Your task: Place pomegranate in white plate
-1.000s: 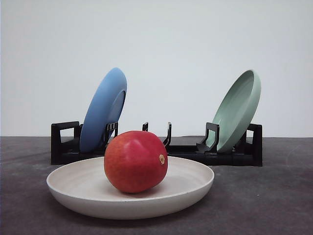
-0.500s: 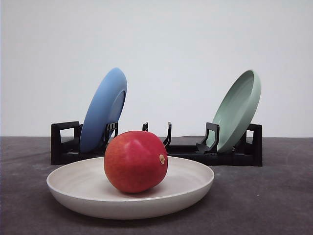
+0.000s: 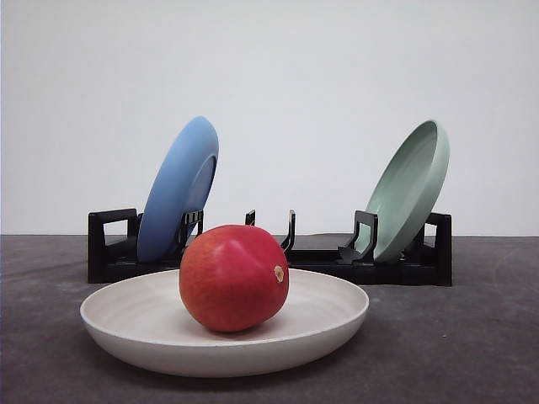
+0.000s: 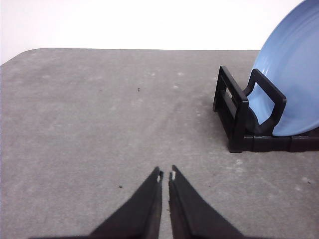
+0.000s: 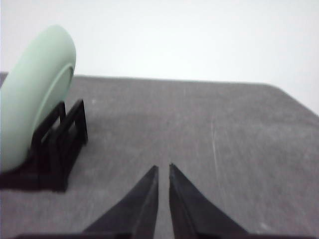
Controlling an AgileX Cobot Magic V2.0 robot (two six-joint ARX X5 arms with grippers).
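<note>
The glossy red pomegranate (image 3: 233, 277) rests in the shallow cream-white plate (image 3: 126, 324); both claws, left claw (image 4: 165, 175) and right claw (image 5: 163, 169), are pressed together, empty; task looks complete, nothing further needed.

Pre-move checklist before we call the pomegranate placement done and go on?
1. Pomegranate inside the white plate: ok, resting on its floor.
2. White plate flat on the table: ok.
3. Left gripper free of load: ok, fingers nearly together, nothing between them.
4. Right gripper free of load: ok, same.
5. Blue plate and pale green plate seated in the black rack: ok, both leaning in slots.
6. Fruit settled, will not roll: ok, lying still in the same spot.
</note>
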